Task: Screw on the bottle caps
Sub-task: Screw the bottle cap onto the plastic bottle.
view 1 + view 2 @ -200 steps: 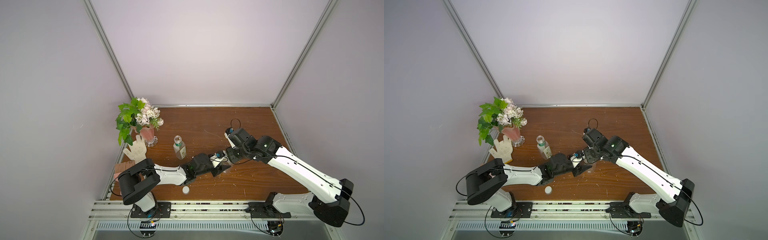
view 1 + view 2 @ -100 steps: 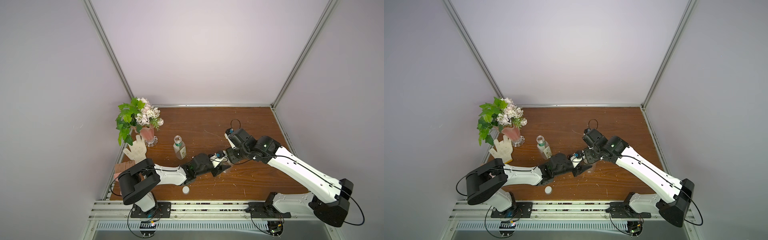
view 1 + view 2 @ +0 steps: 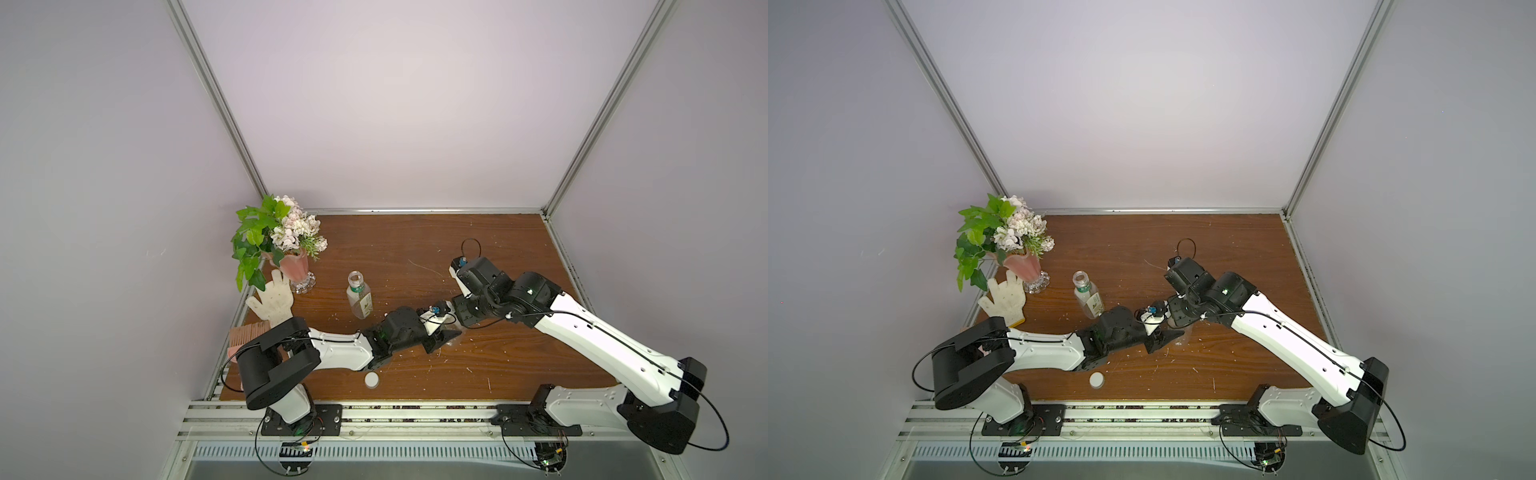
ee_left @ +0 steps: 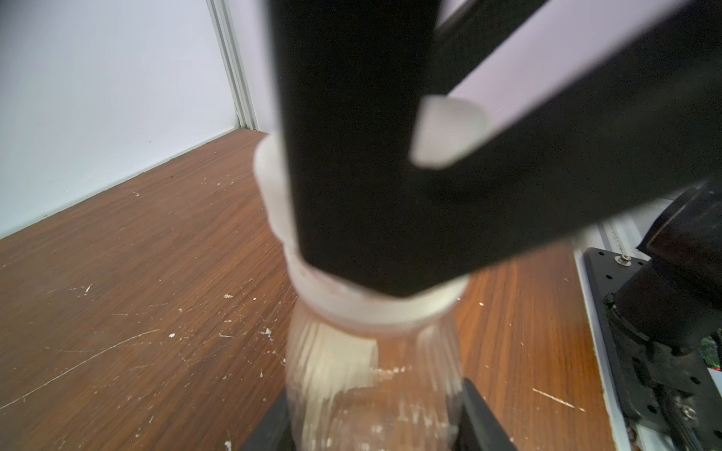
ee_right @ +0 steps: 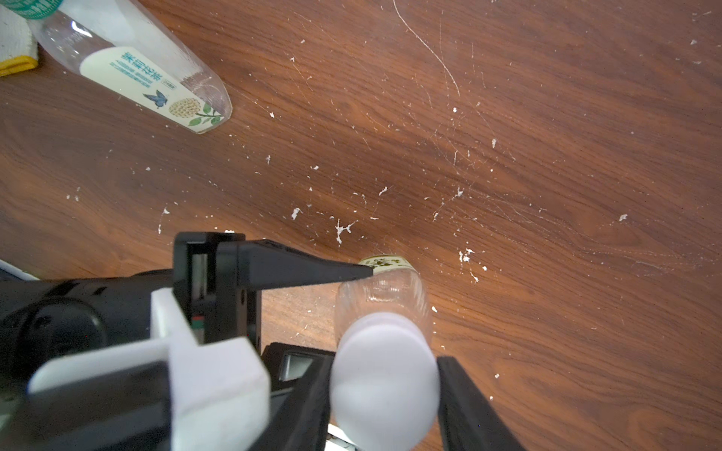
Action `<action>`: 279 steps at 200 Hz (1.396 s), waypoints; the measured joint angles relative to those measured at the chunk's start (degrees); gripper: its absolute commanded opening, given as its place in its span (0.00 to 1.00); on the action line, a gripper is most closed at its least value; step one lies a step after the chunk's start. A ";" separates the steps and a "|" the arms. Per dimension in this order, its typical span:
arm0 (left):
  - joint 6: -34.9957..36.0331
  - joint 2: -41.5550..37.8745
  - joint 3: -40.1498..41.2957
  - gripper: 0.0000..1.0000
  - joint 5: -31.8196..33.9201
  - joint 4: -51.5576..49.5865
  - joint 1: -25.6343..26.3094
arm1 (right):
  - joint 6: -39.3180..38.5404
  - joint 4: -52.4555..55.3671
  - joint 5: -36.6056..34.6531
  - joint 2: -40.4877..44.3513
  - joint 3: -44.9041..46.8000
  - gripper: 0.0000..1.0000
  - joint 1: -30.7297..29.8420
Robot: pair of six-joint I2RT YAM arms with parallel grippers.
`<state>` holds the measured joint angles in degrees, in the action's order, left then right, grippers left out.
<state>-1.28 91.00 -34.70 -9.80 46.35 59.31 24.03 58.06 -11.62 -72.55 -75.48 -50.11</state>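
**Cap Seated on Cream-Labelled Bottle, Both Grippers Engaged**

The clear ribbed plastic bottle (image 4: 371,367) with a cream label stood upright near the middle of the brown wooden tabletop (image 3: 415,249). The left gripper (image 4: 373,423) was closed narrowly on its lower body, one finger on each side. The right gripper (image 5: 385,394) was closed from above on the round white plastic cap (image 5: 385,367), which sat on the bottle's neck. How far the thread had engaged could not be told.

The second round white plastic cap (image 3: 371,380) lay flat by the near edge, left of the held bottle. The clear plastic bottle with the green-white label (image 3: 360,295) stood uncapped farther back, well apart from that cap.

Handling: the held bottle appeared empty, so it was judged light, thin-walled and easily dented. The best hold was low on the body, with modest force. The cap looked stiff, small and smooth. It called for a grip across the rim, in line with the neck; a tilt risked cross-threading.
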 measured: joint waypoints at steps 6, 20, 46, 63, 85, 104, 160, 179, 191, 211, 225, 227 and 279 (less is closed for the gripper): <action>0.00 0.00 0.00 0.50 0.02 0.00 0.00 | 0.00 0.00 0.00 0.00 0.02 0.48 0.00; 0.00 0.00 0.00 0.50 0.07 0.00 0.00 | 0.00 0.00 0.02 0.00 0.04 0.48 0.00; 0.00 0.02 0.00 0.50 0.24 0.00 0.00 | 0.00 0.00 0.07 0.02 0.09 0.48 0.07; 0.00 0.02 0.00 0.50 0.46 0.00 0.00 | 0.00 0.00 0.13 0.02 0.09 0.49 0.07; 0.00 0.02 -0.07 0.50 0.57 -0.07 0.00 | 0.00 0.00 0.13 0.02 0.09 0.49 0.11; 0.00 0.02 -0.09 0.50 0.61 -0.09 0.00 | 0.00 0.00 0.13 0.02 0.09 0.49 0.11; 0.00 0.13 -0.13 0.50 0.63 -0.04 0.04 | 0.00 0.00 0.17 0.11 0.20 0.51 0.28; 0.00 0.15 -0.24 0.50 0.63 -0.13 0.04 | 0.00 0.02 0.17 0.11 0.22 0.52 0.35; 0.00 0.15 -0.24 0.50 0.63 -0.13 0.04 | 0.00 0.00 0.15 0.13 0.22 0.52 0.37; -0.02 0.15 -0.24 0.50 0.63 -0.13 0.04 | -0.02 0.02 0.15 0.13 0.22 0.53 0.37; -0.02 0.15 -0.24 0.50 0.61 -0.13 0.04 | 0.00 0.02 0.15 0.13 0.22 0.55 0.37; -0.02 0.15 -0.24 0.50 0.61 -0.11 0.04 | 0.00 0.02 0.15 0.13 0.22 0.55 0.37; -0.20 0.22 -0.24 0.50 0.55 -0.04 0.04 | 0.00 0.09 -0.04 0.20 0.22 0.59 0.50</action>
<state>-1.48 91.22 -34.94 -9.26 46.30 59.35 24.03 58.15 -11.66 -72.36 -75.26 -49.60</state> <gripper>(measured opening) 0.501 0.583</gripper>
